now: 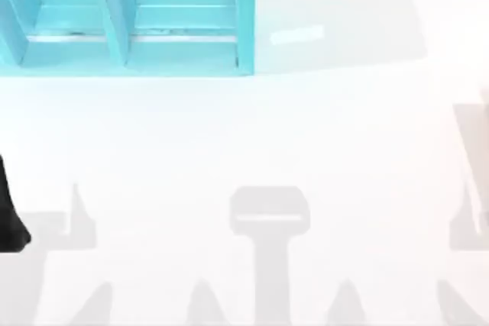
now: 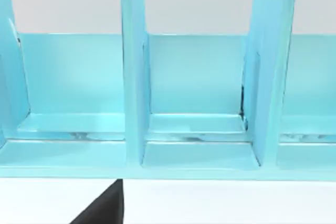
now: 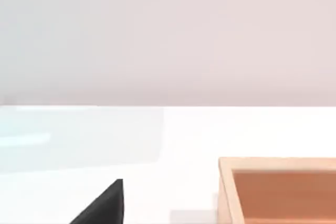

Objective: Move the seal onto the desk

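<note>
The seal is out of view. The desk is a wide, glossy white tabletop; it also runs as a white strip below the shelf in the left wrist view and across the right wrist view. A black part of my left arm pokes in at the desk's left edge. In the left wrist view, a dark corner of my left gripper hangs over the desk, facing the shelf. A similar dark corner of my right gripper sits low over the desk in the right wrist view.
A turquoise shelf unit with upright dividers stands at the desk's back left; the compartments facing the left wrist hold nothing. An open orange-brown box lies on the desk close to my right gripper. Grey shadows fall along the desk's front.
</note>
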You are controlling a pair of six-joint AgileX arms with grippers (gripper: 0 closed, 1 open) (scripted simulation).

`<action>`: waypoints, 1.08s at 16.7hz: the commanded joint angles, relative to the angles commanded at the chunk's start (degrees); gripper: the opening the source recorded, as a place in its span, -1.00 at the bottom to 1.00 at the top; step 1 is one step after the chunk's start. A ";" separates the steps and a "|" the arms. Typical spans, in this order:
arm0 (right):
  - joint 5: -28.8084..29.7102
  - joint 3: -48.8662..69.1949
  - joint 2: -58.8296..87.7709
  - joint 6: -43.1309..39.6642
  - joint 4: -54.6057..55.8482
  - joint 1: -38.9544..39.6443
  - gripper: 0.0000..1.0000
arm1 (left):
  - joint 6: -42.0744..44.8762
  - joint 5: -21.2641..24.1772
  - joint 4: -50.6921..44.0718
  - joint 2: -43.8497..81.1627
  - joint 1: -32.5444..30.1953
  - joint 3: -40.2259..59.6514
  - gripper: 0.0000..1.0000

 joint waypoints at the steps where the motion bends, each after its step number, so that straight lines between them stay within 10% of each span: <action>1: 0.00 0.00 0.00 0.00 0.00 0.00 1.00 | 0.00 0.00 0.00 0.00 0.00 0.00 1.00; 8: 0.07 12.06 12.77 -5.86 -11.69 -6.11 1.00 | 0.00 0.00 0.00 0.00 0.00 0.00 1.00; 18: 0.01 52.94 69.67 -19.41 -48.12 -20.15 1.00 | 0.00 0.00 0.00 0.00 0.00 0.00 1.00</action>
